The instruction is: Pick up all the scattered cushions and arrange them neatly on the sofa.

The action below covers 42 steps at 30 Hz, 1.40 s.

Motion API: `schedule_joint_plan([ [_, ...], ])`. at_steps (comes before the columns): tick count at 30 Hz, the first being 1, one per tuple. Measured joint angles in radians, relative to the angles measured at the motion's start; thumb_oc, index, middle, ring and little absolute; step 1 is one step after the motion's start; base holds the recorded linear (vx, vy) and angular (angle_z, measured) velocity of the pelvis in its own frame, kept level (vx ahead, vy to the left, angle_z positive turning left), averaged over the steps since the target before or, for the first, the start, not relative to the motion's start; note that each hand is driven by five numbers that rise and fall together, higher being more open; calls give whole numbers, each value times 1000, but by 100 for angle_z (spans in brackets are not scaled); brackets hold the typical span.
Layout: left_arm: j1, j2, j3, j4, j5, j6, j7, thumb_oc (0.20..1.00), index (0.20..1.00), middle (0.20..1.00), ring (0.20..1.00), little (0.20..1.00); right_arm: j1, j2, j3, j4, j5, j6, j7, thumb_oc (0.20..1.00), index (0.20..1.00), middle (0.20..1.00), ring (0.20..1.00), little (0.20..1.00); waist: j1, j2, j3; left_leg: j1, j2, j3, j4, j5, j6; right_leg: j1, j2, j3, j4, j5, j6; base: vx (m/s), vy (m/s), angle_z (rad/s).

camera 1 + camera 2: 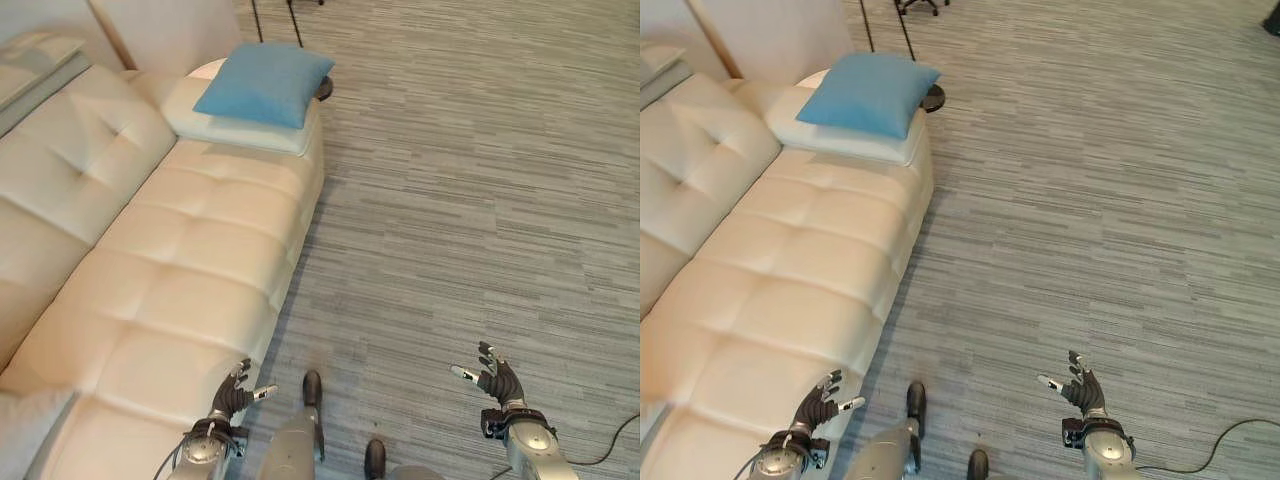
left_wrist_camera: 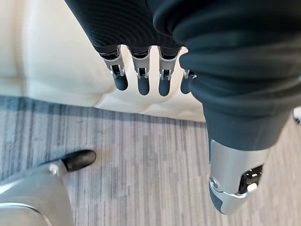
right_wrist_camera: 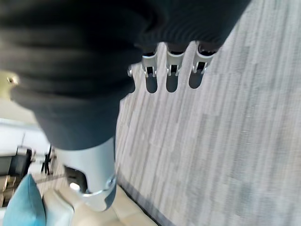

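Sofa end: square blue fabric cushion [image 1: 266,82] stacked on flat white cushion [image 1: 232,125], tidily parked on cream tufted leather sofa [image 1: 190,270].
Left hand [image 1: 232,395]: relaxed, empty.
Right hand [image 1: 495,378]: spread wide, empty, ready for another pickup.

**Bright, even light; soft shadows**

Head views well lit thru-out. Sofa [image 1: 180,260] pale, near glare twd left edge of frame. Soft shadow band on floor [image 1: 480,200] along sofa front, lower centre. Blue cushion [image 1: 265,82] lit from above, upper left.
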Motion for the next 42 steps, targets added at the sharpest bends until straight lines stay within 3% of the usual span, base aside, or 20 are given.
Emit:
schedule_joint_plan([
  [1,7,9,-1,-8,0,0,0,1000,1000,1000,1000,1000,4,11,2,-11,-1,0,8,1000,1000,1000,1000,1000,-2,-9,-6,12,-15,30,17,-3,56,-50,-19,25,133,-32,22,357,230,-67],
  [3,-5,30,3,-12,0,-1,0,1000,1000,1000,1000,1000,-4,16,29,-44,-6,0,21,1000,1000,1000,1000,1000,2,-28,-5,40,-40,60,33,-29,95,-193,-70,40,444,-61,80,330,243,-26],
  [5,-22,56,3,-13,4,-1,2,1000,1000,1000,1000,1000,-16,43,35,-41,-19,0,31,1000,1000,1000,1000,1000,8,-55,9,90,-69,94,37,-110,121,-299,-143,33,653,-2,89,371,210,-34],
  [6,-21,53,10,-9,4,0,5,1000,1000,1000,1000,1000,-35,54,42,-38,-19,0,36,1000,1000,1000,1000,1000,8,-48,18,119,-65,97,32,-101,126,-346,-152,4,676,-15,67,446,157,-48],
  [10,-37,50,33,-6,5,-3,13,1000,1000,1000,1000,1000,-42,51,56,-60,-18,-1,48,1000,1000,1000,1000,1000,-22,-20,39,190,-65,79,-16,-105,117,-405,-123,-86,433,-12,55,511,25,7],
  [11,-38,43,41,-4,5,-6,15,1000,1000,1000,1000,1000,-42,42,66,-66,-18,-2,47,1000,1000,1000,1000,1000,-27,-14,43,206,-68,78,-28,-158,86,-444,-116,-130,297,18,69,569,-73,-10],
  [15,-58,20,45,40,22,-3,15,1000,1000,1000,1000,1000,-55,40,54,-62,-19,0,46,1000,1000,1000,1000,1000,-65,-26,57,253,-96,44,-42,-198,79,-481,-107,-161,-145,205,100,610,-141,23],
  [19,-37,-8,37,35,45,-4,14,1000,1000,1000,1000,1000,-2,42,32,-54,-19,5,47,1000,1000,1000,1000,1000,-94,-14,53,380,-87,-25,-30,-280,56,-443,-113,-219,-140,271,72,625,-259,53],
  [20,-5,-11,37,29,45,-9,12,1000,1000,1000,1000,1000,28,40,33,-47,-19,5,51,1000,1000,1000,1000,1000,-105,1,31,424,-63,-40,-46,-305,23,-415,-108,-211,-61,265,57,558,-376,70],
  [21,3,-12,29,30,45,-9,12,1000,1000,1000,1000,1000,35,33,32,-27,-19,7,52,1000,1000,1000,1000,1000,-107,3,18,452,-36,-50,-13,-317,-5,-402,-91,-211,-29,322,6,523,-397,73],
  [23,1,-15,18,35,43,-8,11,1000,1000,1000,1000,1000,17,23,26,7,-20,12,49,1000,1000,1000,1000,1000,-102,20,11,327,13,-44,296,-344,-64,-379,-53,-211,4,323,-72,435,-366,23],
  [26,5,-20,-4,35,43,-7,4,1000,1000,1000,1000,1000,-41,-25,26,-1,-19,7,44,1000,1000,1000,1000,1000,-74,61,10,129,110,-30,746,-171,-81,-319,25,-209,13,267,-143,440,-249,-41],
  [27,-4,-19,-1,29,42,-8,0,1000,1000,1000,1000,1000,-61,-28,25,-2,-19,4,36,1000,1000,1000,1000,1000,-68,52,13,76,122,-20,787,-174,-82,-285,37,-195,6,227,-175,622,-244,-17],
  [28,-24,-15,-1,26,34,-10,-2,1000,1000,1000,1000,1000,-73,-24,15,-8,-18,2,25,1000,1000,1000,1000,1000,-68,36,23,35,120,6,777,-206,-44,-253,39,-185,-13,205,-183,549,-86,-23],
  [29,-39,-13,0,23,31,-16,-1,1000,1000,1000,1000,1000,-74,-19,6,-7,-18,3,16,1000,1000,1000,1000,1000,-50,3,41,25,105,35,701,-227,-41,-215,29,-172,-36,225,-164,360,-13,-28],
  [31,-34,-10,0,24,31,-16,-2,1000,1000,1000,1000,1000,-76,-17,-4,-27,-17,-4,8,1000,1000,1000,1000,1000,-41,1,43,-35,85,70,544,-232,-50,-146,37,-167,-82,201,-159,484,14,-26],
  [34,-29,-9,3,24,31,-18,-2,1000,1000,1000,1000,1000,-77,-20,-5,-24,-18,-3,0,1000,1000,1000,1000,1000,-33,8,48,-91,54,126,191,-185,-53,-36,58,-179,-166,160,-99,501,31,-5],
  [36,-28,-15,6,28,32,-16,-1,1000,1000,1000,1000,1000,-66,-20,-5,-11,-18,-1,-4,1000,1000,1000,1000,1000,-19,27,46,-100,45,141,36,-115,-50,31,83,-180,-207,155,-100,559,55,-13],
  [39,-17,-30,46,36,32,-12,1,1000,1000,1000,1000,1000,-55,-19,-6,-4,-19,-1,-9,1000,1000,1000,1000,1000,-9,36,43,-106,23,205,-11,-60,-27,106,88,-177,-223,107,-85,551,100,-12],
  [42,38,-51,114,41,32,-6,5,1000,1000,1000,1000,1000,-23,-14,-2,-8,-22,6,5,1000,1000,1000,1000,1000,16,46,24,-23,12,188,-8,-6,60,174,90,-125,-156,17,-42,530,178,-36],
])
